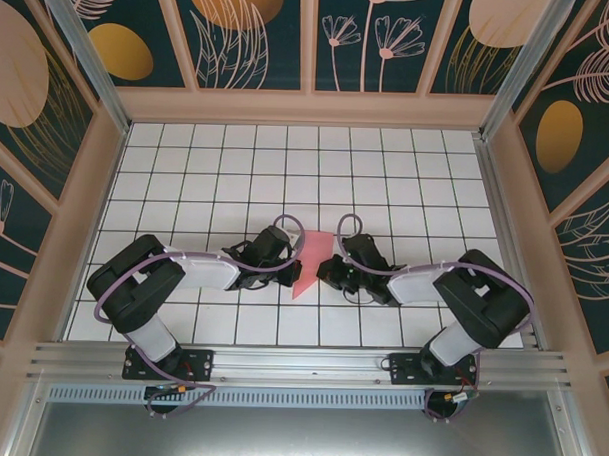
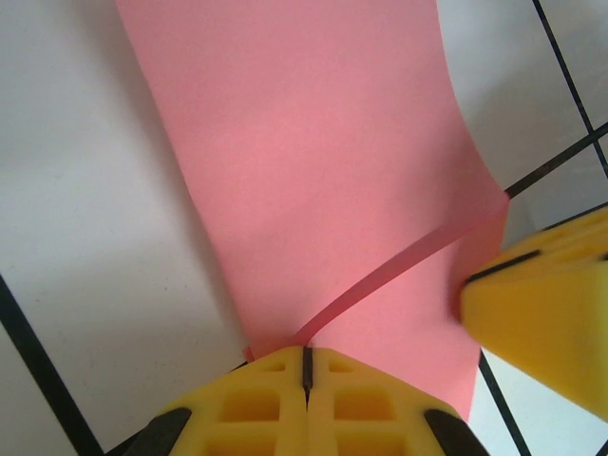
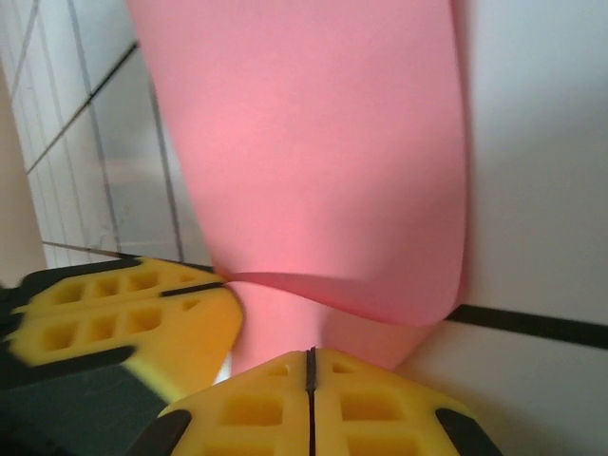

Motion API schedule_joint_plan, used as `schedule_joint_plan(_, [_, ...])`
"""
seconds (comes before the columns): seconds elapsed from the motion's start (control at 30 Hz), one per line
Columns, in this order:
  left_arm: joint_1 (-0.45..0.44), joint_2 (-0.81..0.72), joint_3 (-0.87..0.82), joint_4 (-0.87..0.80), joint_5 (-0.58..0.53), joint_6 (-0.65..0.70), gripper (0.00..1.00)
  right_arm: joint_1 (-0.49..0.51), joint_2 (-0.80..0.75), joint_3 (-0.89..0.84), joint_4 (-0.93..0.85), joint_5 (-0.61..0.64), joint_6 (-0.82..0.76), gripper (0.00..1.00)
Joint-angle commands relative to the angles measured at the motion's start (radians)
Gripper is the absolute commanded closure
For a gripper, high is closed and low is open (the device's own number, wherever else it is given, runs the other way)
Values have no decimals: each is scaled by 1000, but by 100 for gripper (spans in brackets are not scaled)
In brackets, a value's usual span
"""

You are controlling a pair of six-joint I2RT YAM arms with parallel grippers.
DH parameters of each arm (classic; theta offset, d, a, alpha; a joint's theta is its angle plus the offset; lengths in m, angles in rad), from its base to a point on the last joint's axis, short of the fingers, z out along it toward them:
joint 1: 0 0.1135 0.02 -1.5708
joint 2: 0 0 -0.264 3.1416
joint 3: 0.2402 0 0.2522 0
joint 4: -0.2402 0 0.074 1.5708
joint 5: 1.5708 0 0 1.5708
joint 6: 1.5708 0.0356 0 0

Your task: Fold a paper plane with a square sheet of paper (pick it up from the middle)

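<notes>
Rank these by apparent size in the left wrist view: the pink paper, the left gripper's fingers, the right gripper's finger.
1. pink paper
2-3. left gripper's fingers and right gripper's finger look alike; camera nearness makes ranking unsure.

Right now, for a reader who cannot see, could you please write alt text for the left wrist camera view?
The left gripper, its yellow fingers shut, pinches the lower edge of a folded salmon-pink paper over the white gridded table. The right gripper presses its yellow tip against the paper's right edge.
</notes>
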State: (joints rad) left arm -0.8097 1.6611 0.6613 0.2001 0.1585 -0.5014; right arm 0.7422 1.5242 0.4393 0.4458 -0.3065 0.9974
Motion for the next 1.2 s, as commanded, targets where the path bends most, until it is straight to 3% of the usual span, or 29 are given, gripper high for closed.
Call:
schedule_joint_plan(0.0, [0,23,-13,-100,-14,16,100,-27,-84,34,-32,-12,-72,89])
schedule_joint_plan(0.57, [0,19,-1,-111,-16,12,100,-105,96,-13,23,-63,-100,91])
schedule_joint_plan(0.63, [0,20,-1,-113,-16,12,100,-111,88,0,31,-109,-107,91])
schedule_joint_plan(0.83, [0,14,-6,-111,-17,7,100,-133,-63,31,-75,-62,-165,90])
schedule_joint_plan(1.0, [-1,17,-3,-112,-14,6,100,-167,13,15,21,-193,-154,91])
schedule_joint_plan(1.17, [0,20,3,-113,-14,13,100,-165,62,21,-12,-161,-168,91])
